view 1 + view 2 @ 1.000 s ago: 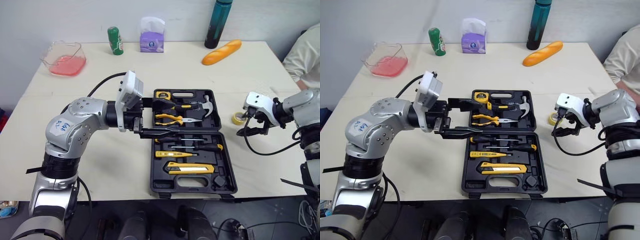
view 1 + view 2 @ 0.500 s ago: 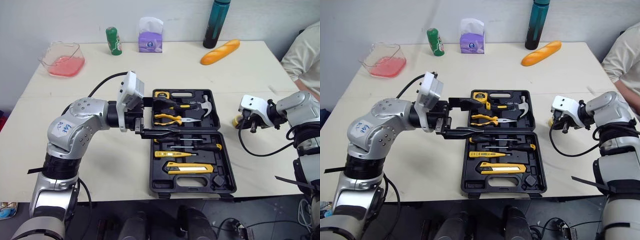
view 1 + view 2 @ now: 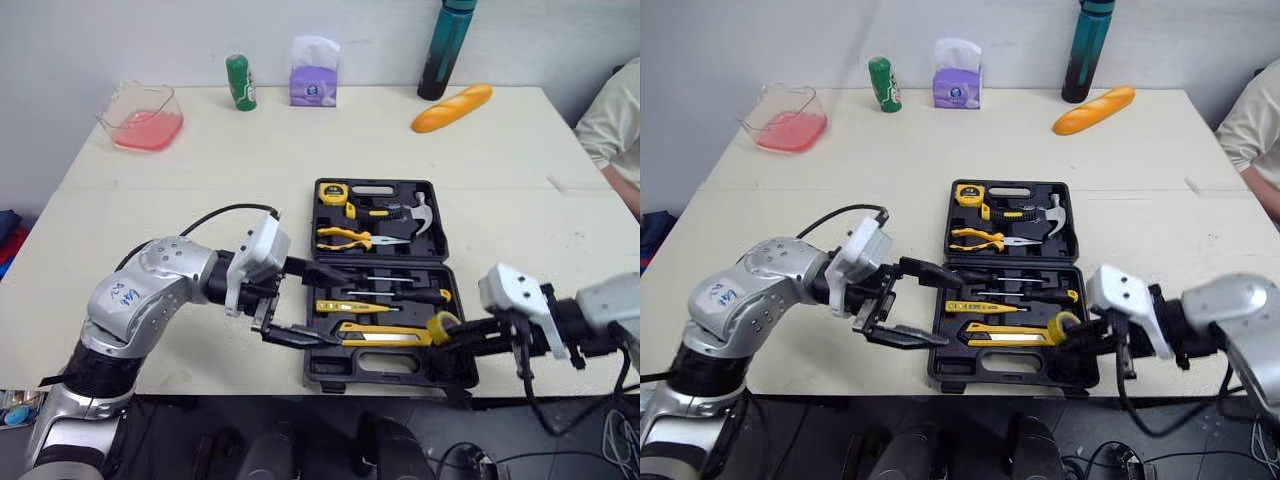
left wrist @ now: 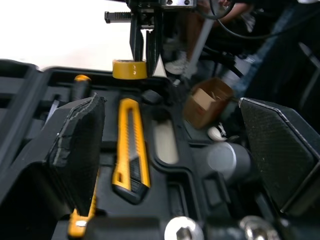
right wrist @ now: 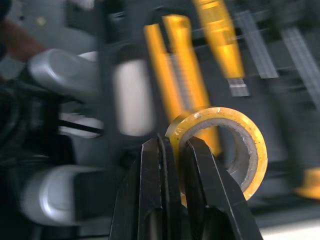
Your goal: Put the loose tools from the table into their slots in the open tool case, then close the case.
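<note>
Yellow tape roll [image 3: 441,325] beside utility knife [image 3: 385,337]

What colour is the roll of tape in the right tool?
The tape is yellow, clearest in the right wrist view.

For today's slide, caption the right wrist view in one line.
Right gripper pinches the wall of the yellow tape roll, held over the open tool case.

The black tool case [image 3: 390,368] lies open and flat near the table's [image 3: 200,180] front edge. The yellow tape roll [image 3: 443,324] hangs over its front right corner, pinched by the right gripper [image 3: 452,336].
</note>
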You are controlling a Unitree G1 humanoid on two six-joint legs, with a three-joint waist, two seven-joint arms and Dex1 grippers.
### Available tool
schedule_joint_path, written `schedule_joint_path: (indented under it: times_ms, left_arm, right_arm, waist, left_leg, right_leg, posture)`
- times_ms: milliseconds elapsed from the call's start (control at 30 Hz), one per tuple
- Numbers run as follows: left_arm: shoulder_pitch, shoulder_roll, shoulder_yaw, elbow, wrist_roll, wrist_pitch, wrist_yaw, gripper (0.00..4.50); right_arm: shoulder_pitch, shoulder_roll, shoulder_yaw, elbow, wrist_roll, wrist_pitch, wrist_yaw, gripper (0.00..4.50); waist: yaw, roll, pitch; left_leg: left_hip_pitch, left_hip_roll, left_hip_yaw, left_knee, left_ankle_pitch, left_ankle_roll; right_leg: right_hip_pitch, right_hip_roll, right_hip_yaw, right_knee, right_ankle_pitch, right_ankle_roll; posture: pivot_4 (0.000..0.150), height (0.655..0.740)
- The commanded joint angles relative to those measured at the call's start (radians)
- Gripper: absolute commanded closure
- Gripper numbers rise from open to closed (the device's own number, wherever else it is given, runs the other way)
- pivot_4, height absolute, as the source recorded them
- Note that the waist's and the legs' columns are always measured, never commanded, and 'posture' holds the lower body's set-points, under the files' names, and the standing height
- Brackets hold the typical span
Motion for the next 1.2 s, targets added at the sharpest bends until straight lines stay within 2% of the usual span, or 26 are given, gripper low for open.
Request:
schedule_joint_path:
  times_ms: [33,133,467,600,700,800,900,1000,1100,1200]
  left_arm:
    - [0.002,0.002,-0.015,-0.037,-0.001,-0.020,-0.015,0.00]
    - [-0.010,-0.005,-0.020,-0.033,0.001,-0.019,-0.010,0.00]
    - [-0.029,-0.012,-0.031,-0.023,0.012,-0.030,-0.009,0.00]
    - [-0.033,-0.018,-0.035,-0.015,0.019,-0.037,-0.010,0.00]
    - [-0.036,-0.028,-0.037,-0.005,0.025,-0.043,-0.003,0.00]
    - [-0.036,-0.027,-0.039,-0.003,0.030,-0.048,-0.010,0.00]
    - [-0.034,-0.023,-0.041,0.000,0.033,-0.056,-0.023,0.00]
    - [-0.036,-0.026,-0.045,0.006,0.039,-0.063,-0.029,0.00]
    - [-0.043,-0.036,-0.051,0.015,0.047,-0.068,-0.027,0.00]
    - [-0.052,-0.041,-0.053,0.024,0.051,-0.067,-0.025,0.00]
  right_arm:
    - [0.092,-0.012,-0.028,-0.073,-0.031,-0.012,-0.097,4.48]
    - [0.152,-0.023,-0.011,-0.083,-0.046,-0.031,-0.134,4.48]
    - [0.220,-0.050,-0.017,-0.130,0.022,-0.023,-0.151,4.48]
    - [0.238,-0.060,-0.009,-0.120,0.003,-0.048,-0.168,4.48]
    - [0.245,-0.047,-0.033,-0.129,0.025,-0.064,-0.170,3.23]
    - [0.248,-0.055,-0.143,-0.160,0.126,-0.016,-0.131,1.80]
    - [0.253,-0.054,-0.262,-0.153,0.220,0.022,-0.096,1.80]
    - [0.263,0.015,-0.261,-0.121,0.201,-0.058,-0.141,1.80]
    - [0.297,0.147,-0.222,-0.084,0.183,-0.184,-0.179,2.64]
    - [0.343,0.265,-0.158,0.002,0.073,-0.412,-0.192,4.12]
  waist:
    - [0.004,0.000,0.000]
    - [0.004,0.000,0.000]
    - [0.011,-0.003,0.001]
    - [0.017,-0.003,0.001]
    - [0.019,-0.003,0.001]
    - [0.020,-0.003,0.001]
    - [0.022,-0.004,0.001]
    - [0.022,-0.006,0.002]
    - [0.023,-0.007,0.001]
    - [0.021,-0.007,0.002]
  left_leg:
    - [0.000,0.000,0.000,-0.001,0.000,0.000]
    - [-0.001,0.000,0.000,-0.001,0.003,0.005]
    - [-0.001,0.001,0.000,-0.001,0.003,0.005]
    - [-0.001,0.001,0.000,-0.001,0.003,0.005]
    - [-0.001,0.001,0.000,-0.001,0.003,0.005]
    - [-0.001,0.001,0.000,-0.001,0.003,0.005]
    - [-0.001,0.001,0.000,-0.001,0.003,0.006]
    - [-0.001,0.001,0.000,-0.001,0.003,0.006]
    - [-0.001,0.002,-0.001,-0.001,0.003,0.006]
    - [-0.001,0.001,-0.001,-0.002,0.003,0.005]
  right_leg:
    - [0.000,0.000,-0.001,0.000,0.000,0.000]
    - [0.000,0.006,-0.001,0.002,0.000,0.000]
    - [0.000,0.007,-0.001,-0.001,0.000,0.000]
    - [0.000,0.007,-0.001,-0.002,0.000,0.000]
    - [0.000,0.007,-0.001,-0.001,0.000,0.000]
    - [0.000,0.008,-0.001,-0.002,0.000,0.000]
    - [0.000,0.008,-0.001,-0.002,0.000,0.000]
    - [0.000,0.007,-0.001,-0.002,0.000,0.000]
    - [0.000,0.007,-0.002,-0.002,0.000,0.000]
    - [0.001,0.009,-0.002,0.001,0.000,0.000]
  posture:
    - [0.150,0.7314]
    - [0.150,0.7314]
    - [0.150,0.7314]
    - [0.150,0.7314]
    - [0.150,0.7314]
    - [0.150,0.7314]
    - [0.150,0.7314]
    - [0.150,0.7314]
    - [0.150,0.7314]
    - [0.150,0.7314]
